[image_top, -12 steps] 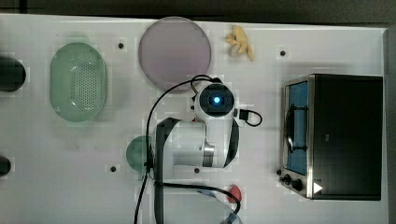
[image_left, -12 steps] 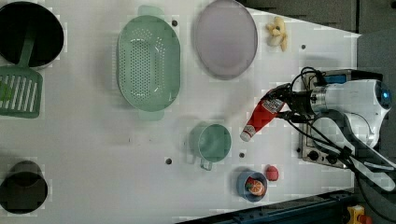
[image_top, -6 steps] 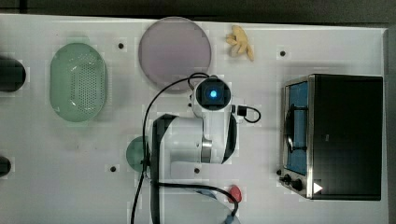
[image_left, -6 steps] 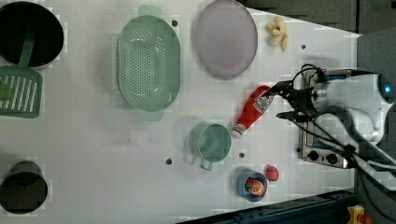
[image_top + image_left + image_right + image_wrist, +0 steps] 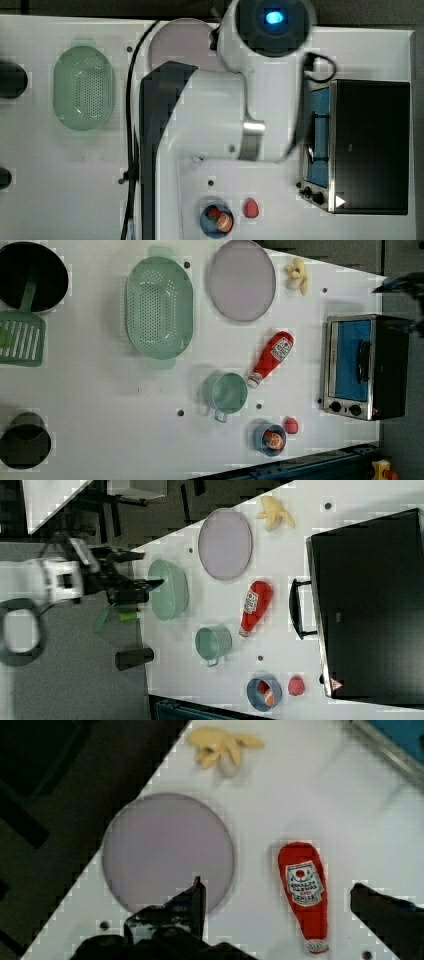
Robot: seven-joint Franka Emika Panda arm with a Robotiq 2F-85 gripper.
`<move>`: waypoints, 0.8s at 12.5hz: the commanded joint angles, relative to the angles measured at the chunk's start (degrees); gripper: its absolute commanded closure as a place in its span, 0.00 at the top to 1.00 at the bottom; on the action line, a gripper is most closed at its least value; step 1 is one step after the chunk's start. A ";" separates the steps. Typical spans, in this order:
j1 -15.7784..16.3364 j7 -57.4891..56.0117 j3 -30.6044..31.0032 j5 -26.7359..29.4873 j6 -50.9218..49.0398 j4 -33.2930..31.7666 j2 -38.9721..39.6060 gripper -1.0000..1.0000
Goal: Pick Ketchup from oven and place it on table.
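Wrist view: the gripper (image 5: 275, 895) hangs spread wide and empty, high above the counter (image 5: 100, 390). The ketchup bottle (image 5: 304, 892) lies flat below, between the two fingers and nearer the right one as pictured. In the left view the bottle (image 5: 270, 359) rests on the counter between the purple plate (image 5: 242, 280) and the green cup (image 5: 226, 393), cap toward the cup, just beside the closed oven (image 5: 364, 367). The task looks done; the arm (image 5: 215, 120) is raised clear.
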 commanded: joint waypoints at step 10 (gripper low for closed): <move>-0.26 1.86 0.29 -0.37 -9.33 5.29 0.16 1.00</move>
